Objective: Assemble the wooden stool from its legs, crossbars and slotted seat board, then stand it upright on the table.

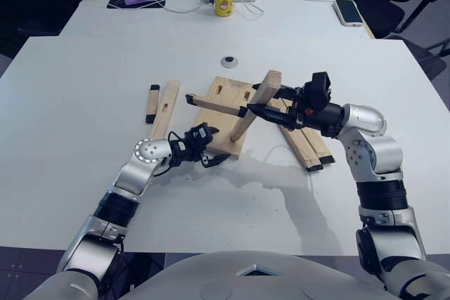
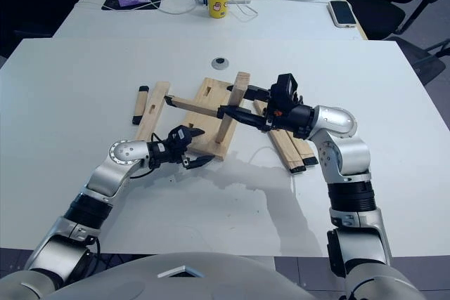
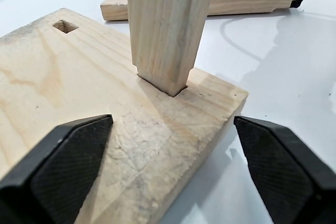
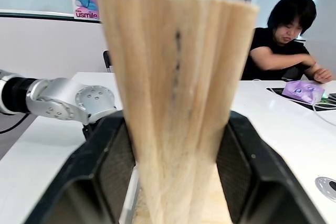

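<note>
Looking down from the head, a flat pale wooden seat board (image 1: 223, 135) with square slots lies on the middle of the white desk (image 1: 84, 103). A square pale wooden leg (image 1: 257, 102) stands tilted in a slot at the board's near corner. The right claw (image 1: 254, 111) is clenched on it about halfway up. A thin black-tipped wooden crossbar (image 1: 211, 103) juts from the leg over the board toward the robot's left. The left claw (image 1: 214, 147) is released at the board's near edge. Two black-capped spare legs (image 1: 304, 147) lie side by side right of the board. A long wooden piece (image 1: 165, 109) and a short black-ended piece (image 1: 152, 103) lie to its left.

From the left wrist, the black pads (image 3: 58, 166) are spread on either side of the board's corner, where the leg's narrowed end sits in its slot.

From the right wrist, the leg fills the gap between the two black fingers (image 4: 105, 171).
</note>
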Controlling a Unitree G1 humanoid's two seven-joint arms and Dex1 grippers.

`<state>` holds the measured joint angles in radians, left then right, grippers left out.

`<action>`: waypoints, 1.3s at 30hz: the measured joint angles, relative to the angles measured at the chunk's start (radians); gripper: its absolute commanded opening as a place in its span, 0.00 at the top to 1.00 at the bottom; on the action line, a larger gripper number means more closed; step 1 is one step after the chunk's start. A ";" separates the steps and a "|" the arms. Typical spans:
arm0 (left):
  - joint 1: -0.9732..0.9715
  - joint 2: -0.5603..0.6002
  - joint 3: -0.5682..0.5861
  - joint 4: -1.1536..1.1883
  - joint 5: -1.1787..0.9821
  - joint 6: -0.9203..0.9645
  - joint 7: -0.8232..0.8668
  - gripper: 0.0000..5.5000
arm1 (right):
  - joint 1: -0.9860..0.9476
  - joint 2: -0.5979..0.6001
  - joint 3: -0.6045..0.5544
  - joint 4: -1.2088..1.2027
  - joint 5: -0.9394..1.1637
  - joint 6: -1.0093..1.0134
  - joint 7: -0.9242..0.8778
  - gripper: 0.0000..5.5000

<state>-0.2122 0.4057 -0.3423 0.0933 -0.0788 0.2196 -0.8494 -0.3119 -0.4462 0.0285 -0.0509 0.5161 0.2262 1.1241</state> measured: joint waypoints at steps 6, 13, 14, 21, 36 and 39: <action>0.013 -0.001 0.004 -0.004 -0.008 0.001 0.028 0.22 | -0.076 0.008 0.030 0.120 0.006 -0.023 -0.004 0.62; 0.008 -0.002 0.006 0.006 -0.011 0.000 0.041 0.22 | -0.045 -0.006 0.071 0.111 0.006 -0.109 0.003 0.62; 0.009 -0.002 0.006 0.006 -0.016 0.000 0.041 0.22 | -0.033 -0.009 0.074 0.099 0.006 -0.120 -0.003 0.62; 0.010 -0.004 0.007 0.010 -0.018 0.000 0.059 0.22 | -0.072 -0.006 0.101 0.140 0.013 -0.108 -0.036 0.62; -0.002 -0.008 0.010 0.027 -0.028 0.001 0.070 0.22 | -0.066 -0.028 0.155 0.161 0.022 -0.212 -0.055 0.62; -0.013 -0.009 0.011 0.039 -0.028 0.001 0.071 0.22 | -0.086 -0.026 0.157 0.186 0.040 -0.191 -0.054 0.62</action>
<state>-0.2251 0.3966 -0.3315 0.1323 -0.1072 0.2201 -0.7781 -0.3981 -0.4727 0.1859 0.1351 0.5562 0.0351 1.0702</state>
